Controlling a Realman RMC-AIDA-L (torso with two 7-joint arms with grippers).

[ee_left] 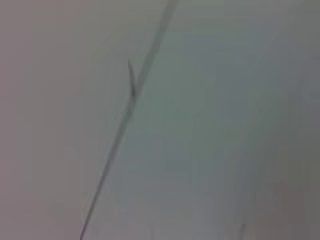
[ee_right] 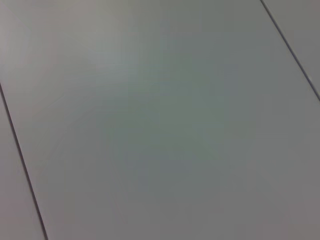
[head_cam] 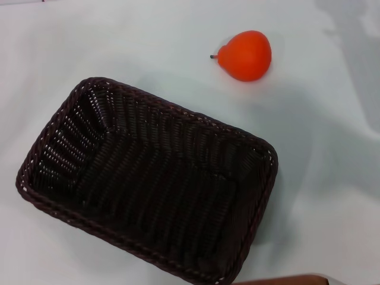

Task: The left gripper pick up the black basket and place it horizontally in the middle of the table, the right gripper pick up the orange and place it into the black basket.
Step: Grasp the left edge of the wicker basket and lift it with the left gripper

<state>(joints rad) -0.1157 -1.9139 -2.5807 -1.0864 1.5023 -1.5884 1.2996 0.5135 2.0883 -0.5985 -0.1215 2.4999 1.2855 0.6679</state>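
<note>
Sitting on the white tabletop (head_cam: 332,178) are the basket (head_cam: 148,184), lying askew toward the near left, and the orange (head_cam: 248,55), well apart behind it. Neither claw is showing, so their states cannot be told.

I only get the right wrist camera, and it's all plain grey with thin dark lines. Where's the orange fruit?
Observer: The head view shows the small glossy orange-red fruit lying on the plain white table, beyond the basket's far rim.
Operator: Is it touching the basket?
Observer: No. A strip of bare table shows between it and the big dark woven wicker basket.
Operator: Is anything in the basket yet?
Observer: Nothing. It is empty right down to its woven bottom.
</note>
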